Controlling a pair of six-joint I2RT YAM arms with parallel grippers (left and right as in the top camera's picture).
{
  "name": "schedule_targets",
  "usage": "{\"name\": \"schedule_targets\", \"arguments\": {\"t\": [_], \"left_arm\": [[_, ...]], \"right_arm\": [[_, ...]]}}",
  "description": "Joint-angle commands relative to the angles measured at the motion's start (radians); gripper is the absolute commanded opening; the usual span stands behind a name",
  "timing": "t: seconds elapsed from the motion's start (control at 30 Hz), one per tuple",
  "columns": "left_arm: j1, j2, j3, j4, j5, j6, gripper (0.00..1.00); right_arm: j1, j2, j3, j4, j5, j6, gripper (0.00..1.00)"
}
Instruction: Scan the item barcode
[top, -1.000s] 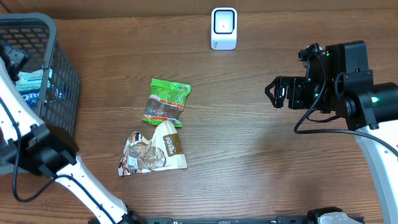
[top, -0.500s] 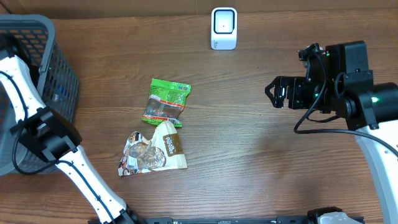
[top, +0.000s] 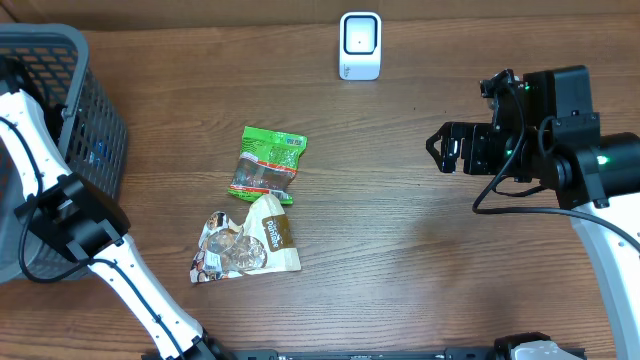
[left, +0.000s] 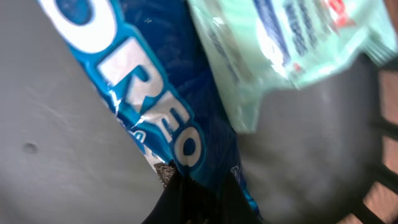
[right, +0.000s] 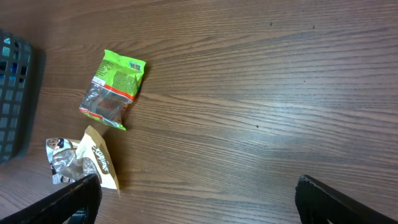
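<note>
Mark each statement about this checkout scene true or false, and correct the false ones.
1. The white scanner stands beyond the green packet on the table. True.
2. The right end effector holds the green packet. False: it is open and empty, well to the side of the packet.
3. The left end effector is closed on a blue Oreo pack inside the basket. True.
4. The green packet lies in the basket. False: it lies on the table, next to a beige packet.
</note>
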Motion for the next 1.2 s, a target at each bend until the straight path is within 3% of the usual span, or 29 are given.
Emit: {"name": "schedule_targets", "arguments": {"t": [0.0, 0.33, 0.47, 0.57, 0.63, 0.67, 0.73, 0.87, 1.17], "left_arm": [[-0.001, -0.160, 0.063, 0.000, 0.118, 0.076, 0.04], [-0.047, -0.674, 0.073, -0.048, 0.040, 0.209, 0.04], [-0.123, -0.778, 0.073, -0.108, -0.111, 0.230, 0.04], [-0.126, -0.761, 0.066, -0.111, -0.144, 0.217, 0.06], [-0.109, -0.732, 0.058, -0.108, -0.152, 0.182, 0.18], [-0.098, -0.714, 0.053, -0.103, -0.151, 0.166, 0.39], [-0.063, -0.658, 0.052, -0.098, -0.148, 0.119, 0.90], [0.005, -0.537, 0.052, -0.097, -0.147, 0.046, 0.92], [0.098, -0.222, 0.052, -0.089, -0.041, -0.199, 0.84]], "right_arm": [[0.004, -0.002, 0.026, 0.002, -0.006, 0.006, 1.00], [0.004, -0.002, 0.026, 0.002, -0.005, 0.006, 1.00], [0.004, -0.002, 0.026, 0.003, -0.005, 0.006, 1.00], [0.004, -0.002, 0.026, 0.003, -0.005, 0.006, 1.00], [0.004, -0.002, 0.026, 0.002, -0.005, 0.006, 1.00], [0.004, -0.002, 0.026, 0.002, -0.005, 0.006, 1.00], [0.004, -0.002, 0.026, 0.003, -0.005, 0.006, 1.00], [0.004, -0.002, 0.026, 0.003, -0.005, 0.006, 1.00], [0.004, -0.001, 0.026, 0.002, -0.006, 0.006, 1.00]]}}
